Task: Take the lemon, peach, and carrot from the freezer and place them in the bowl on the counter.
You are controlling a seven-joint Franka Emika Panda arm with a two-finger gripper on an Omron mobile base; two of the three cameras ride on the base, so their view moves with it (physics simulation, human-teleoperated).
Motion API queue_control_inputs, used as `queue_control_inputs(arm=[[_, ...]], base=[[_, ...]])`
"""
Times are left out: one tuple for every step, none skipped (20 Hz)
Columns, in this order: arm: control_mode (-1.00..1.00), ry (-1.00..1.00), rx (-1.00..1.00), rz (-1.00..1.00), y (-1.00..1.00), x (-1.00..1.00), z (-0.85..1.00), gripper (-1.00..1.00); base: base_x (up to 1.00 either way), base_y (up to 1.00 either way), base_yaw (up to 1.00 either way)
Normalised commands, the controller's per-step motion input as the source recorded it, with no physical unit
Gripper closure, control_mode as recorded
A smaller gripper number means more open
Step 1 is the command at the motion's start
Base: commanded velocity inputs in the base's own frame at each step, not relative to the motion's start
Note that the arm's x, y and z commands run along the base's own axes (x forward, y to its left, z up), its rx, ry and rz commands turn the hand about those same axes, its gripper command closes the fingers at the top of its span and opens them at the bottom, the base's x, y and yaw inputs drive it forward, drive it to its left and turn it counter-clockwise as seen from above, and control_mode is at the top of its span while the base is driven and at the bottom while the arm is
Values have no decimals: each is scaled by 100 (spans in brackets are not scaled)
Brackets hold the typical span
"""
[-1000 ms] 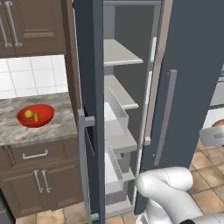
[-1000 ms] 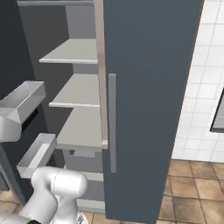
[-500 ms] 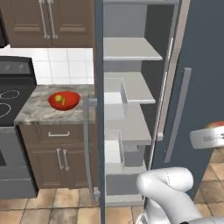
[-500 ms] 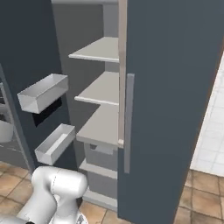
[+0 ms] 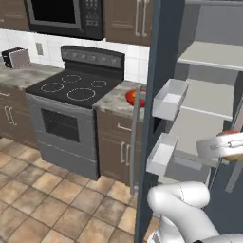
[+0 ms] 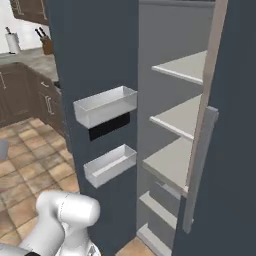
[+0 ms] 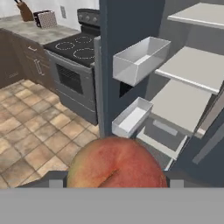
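Bowl (image 5: 135, 97) largely hidden behind the freezer (image 5: 156, 95) door edge; its contents cannot be told. Peach (image 7: 116, 162) cut off below, fingertips hidden behind it.

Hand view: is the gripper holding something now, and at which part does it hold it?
It appears to hold the peach, which sits at the bottom of the view between the fingers. The hold seems to be on its two opposite sides; the contact points themselves are hidden.

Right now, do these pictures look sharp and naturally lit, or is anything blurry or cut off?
Left base view: soft, flat light, the red bowl half hidden behind the freezer door. Right base view: even light, faint shadows under the shelves. Hand view: the peach looms large and slightly blurred at the bottom, cut off by the grey gripper body.
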Motion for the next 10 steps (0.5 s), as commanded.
queue_control_inputs(arm=[[100, 0, 0, 0, 0, 0, 0, 100], [100, 0, 0, 0, 0, 0, 0, 100], [100, 0, 0, 0, 0, 0, 0, 100], [100, 0, 0, 0, 0, 0, 0, 100], [100, 0, 0, 0, 0, 0, 0, 100], [100, 0, 0, 0, 0, 0, 0, 100], [100, 0, 0, 0, 0, 0, 0, 100], [100, 0, 0, 0, 0, 0, 0, 100], [100, 0, 0, 0, 0, 0, 0, 100], [100, 0, 0, 0, 0, 0, 0, 100]], base=[[0, -2, 98], [0, 0, 100], [1, 0, 98], [14, 4, 87], [6, 46, 61], [2, 77, 46], [34, 89, 39], [61, 100, 51], [66, 100, 51], [58, 88, 58]])
